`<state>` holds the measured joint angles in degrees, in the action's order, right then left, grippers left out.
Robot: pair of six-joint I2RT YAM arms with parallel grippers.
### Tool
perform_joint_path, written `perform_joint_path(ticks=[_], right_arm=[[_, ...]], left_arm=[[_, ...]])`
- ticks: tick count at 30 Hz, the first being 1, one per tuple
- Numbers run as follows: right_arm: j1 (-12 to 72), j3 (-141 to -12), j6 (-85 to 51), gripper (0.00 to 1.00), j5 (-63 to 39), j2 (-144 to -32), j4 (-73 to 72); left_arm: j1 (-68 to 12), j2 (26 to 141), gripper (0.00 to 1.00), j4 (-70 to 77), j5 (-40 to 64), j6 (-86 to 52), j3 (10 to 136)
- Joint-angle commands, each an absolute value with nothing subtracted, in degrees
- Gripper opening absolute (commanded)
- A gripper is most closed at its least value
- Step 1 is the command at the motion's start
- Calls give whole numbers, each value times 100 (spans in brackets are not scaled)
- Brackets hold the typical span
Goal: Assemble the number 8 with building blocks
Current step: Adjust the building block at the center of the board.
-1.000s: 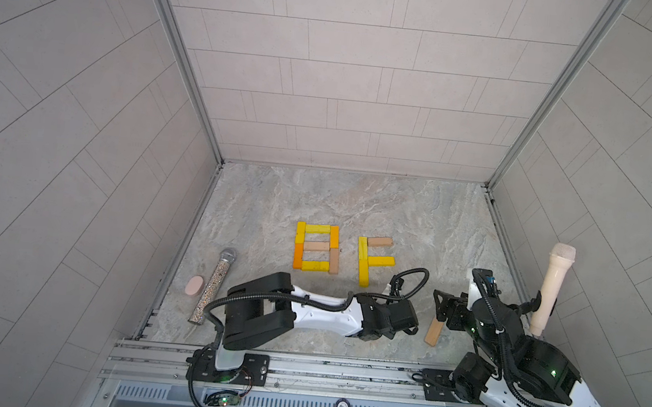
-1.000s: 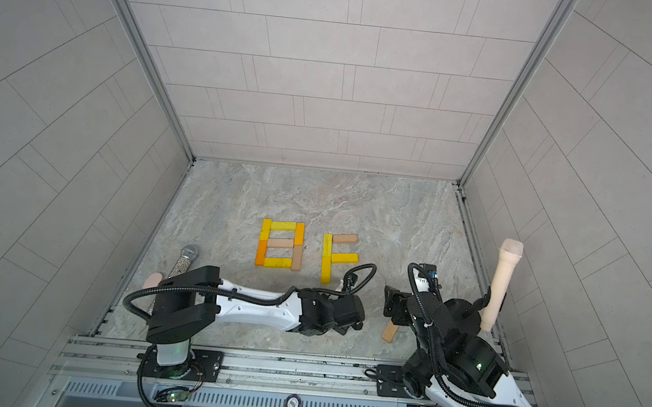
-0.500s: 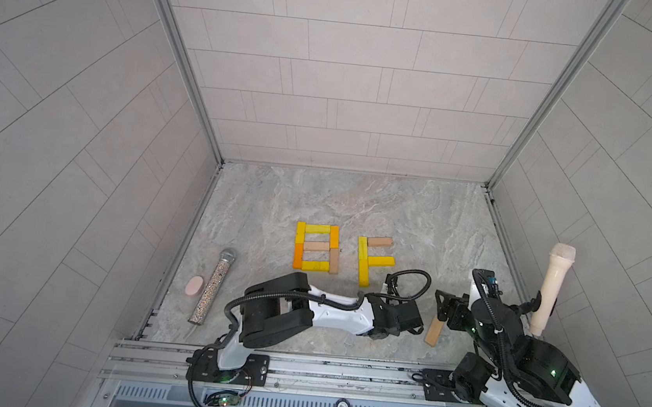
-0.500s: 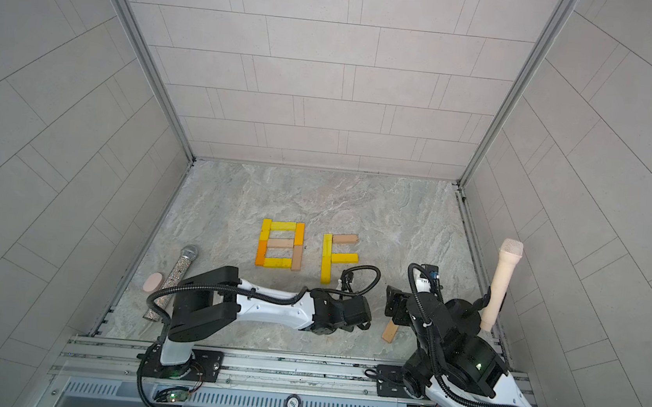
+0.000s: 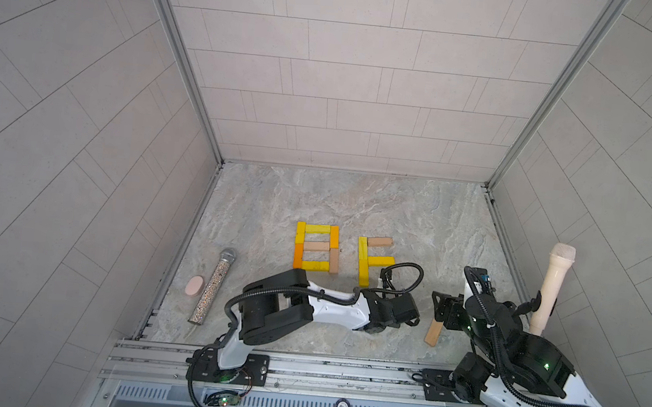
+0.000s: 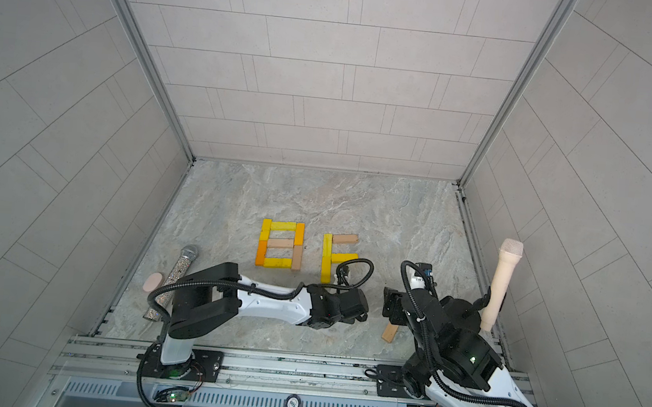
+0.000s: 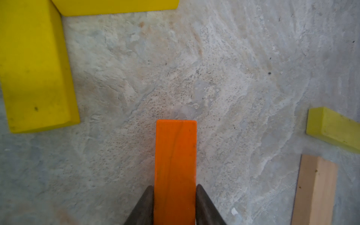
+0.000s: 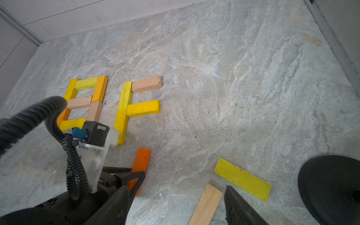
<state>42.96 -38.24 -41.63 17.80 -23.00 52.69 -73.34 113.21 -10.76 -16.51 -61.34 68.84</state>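
Observation:
A finished number 8 (image 5: 317,247) of yellow, orange and tan building blocks lies mid-floor. Beside it, to its right, a partial figure (image 5: 370,259) of yellow and tan blocks has the shape of an F. My left gripper (image 7: 174,187) is low by that figure's near end, shut on an orange block (image 8: 141,161) that lies along the floor. In both top views the wrist hides this block. My right gripper (image 8: 177,206) hangs open over a loose tan block (image 5: 432,334), with a flat yellow block (image 8: 242,179) just beyond it.
A cream microphone-shaped cylinder (image 5: 550,287) stands at the right wall on a black disc (image 8: 331,187). A glittery silver cylinder (image 5: 213,285) and a pink oval piece (image 5: 194,285) lie by the left wall. Tiled walls close in three sides.
The left arm's elbow has swung a little to the right while its gripper stayed low near the partial figure. The right arm has hardly moved.

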Motion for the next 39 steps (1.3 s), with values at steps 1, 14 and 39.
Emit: perform_joint_path(ticks=[1,14,39], right_arm=[[4284,-3867,-4110,78,1759,-2317,5238],[4282,-3797,-3904,76,1149,-2768,4911],[4701,-3130,-4750,63,487,-4403,3744]], left_arm=[[-7304,10887,43,-559,-1762,-6165,6577],[-7328,9369,65,941,-1686,-4964,5183],[-7260,4409,100,-1026,-2996,-5299,2426]])
